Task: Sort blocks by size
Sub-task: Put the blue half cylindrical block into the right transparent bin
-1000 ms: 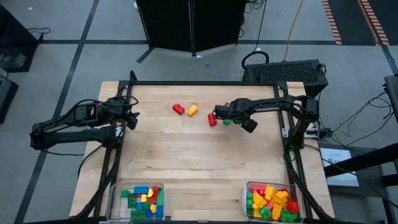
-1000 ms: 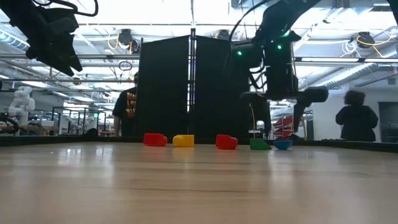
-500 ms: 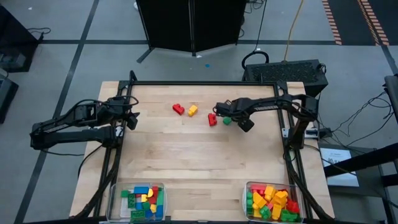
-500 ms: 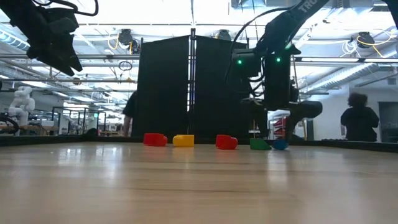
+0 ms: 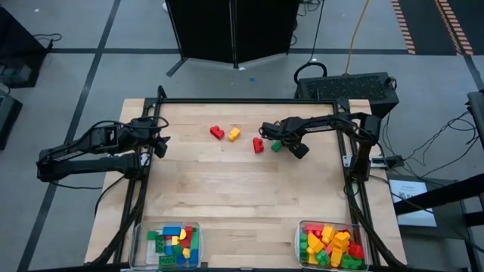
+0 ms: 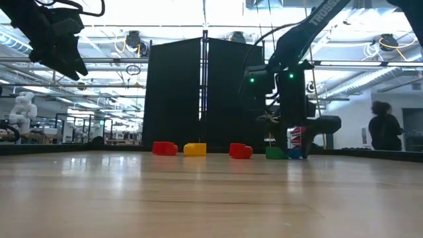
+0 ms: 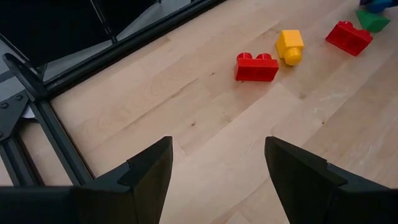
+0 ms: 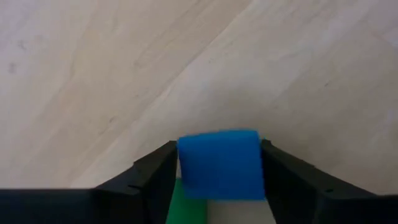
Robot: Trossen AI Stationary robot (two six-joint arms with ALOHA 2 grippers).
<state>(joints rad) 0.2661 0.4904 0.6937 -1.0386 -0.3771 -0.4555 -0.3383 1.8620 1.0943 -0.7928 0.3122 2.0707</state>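
While the two bins (image 5: 198, 227) up front are already sitting full from above, we're seeing the right gripper (image 8: 217, 186) pinching a blue block (image 8: 219, 163), and the left gripper (image 7: 217, 168) hanging spread, with four blocks (image 7: 256, 66) remaining.

High view looks straight down over the whole counter (image 5: 227, 196); low view sits at counter height, facing the room; wrist views peer closely downward; high, low and left-wrist views share the red block (image 5: 217, 133) at twelve o'clock.

Right tool (image 5: 267, 133) over green block (image 5: 276, 146), red block (image 5: 258, 145) beside
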